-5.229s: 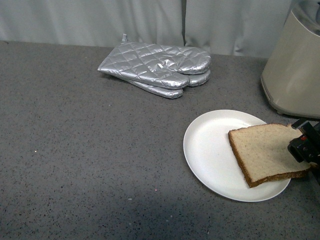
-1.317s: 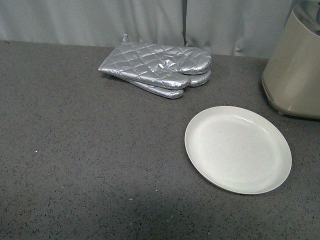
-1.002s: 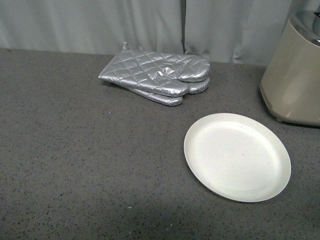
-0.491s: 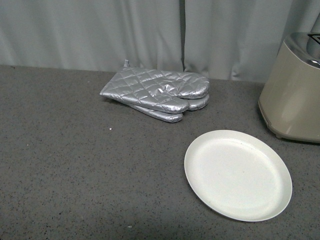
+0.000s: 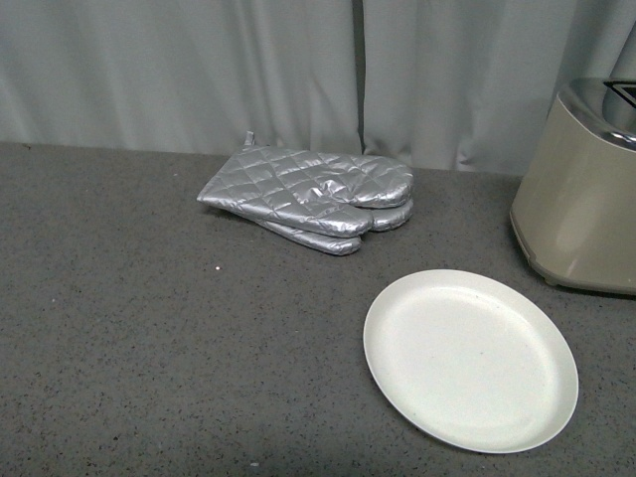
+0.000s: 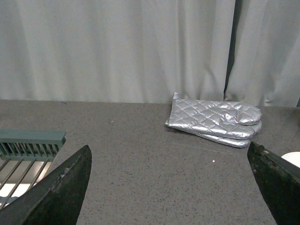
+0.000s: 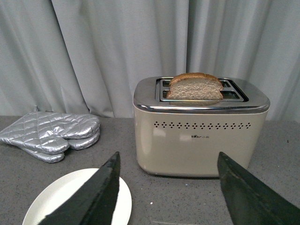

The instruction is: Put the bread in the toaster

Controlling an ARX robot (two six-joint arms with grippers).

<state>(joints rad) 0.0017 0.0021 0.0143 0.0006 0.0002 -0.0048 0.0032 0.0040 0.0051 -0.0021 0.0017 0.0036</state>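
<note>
Fingers of the right gripper are standing spread wide, gripping nothing, facing the toaster; the left gripper is gaping empty too. Oven mitts are lying beyond the bare plate. Bread is sitting upright in a toaster slot.

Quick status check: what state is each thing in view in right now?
Brown-crusted bread slice: upright in a toaster slot, top protruding.
Beige boxy toaster: upright, slice loaded.
Round white plate: bare.
Silver quilted oven mitts: stacked, lying flat.
Left gripper: open, holding nothing.
Right gripper: open, holding nothing.
</note>
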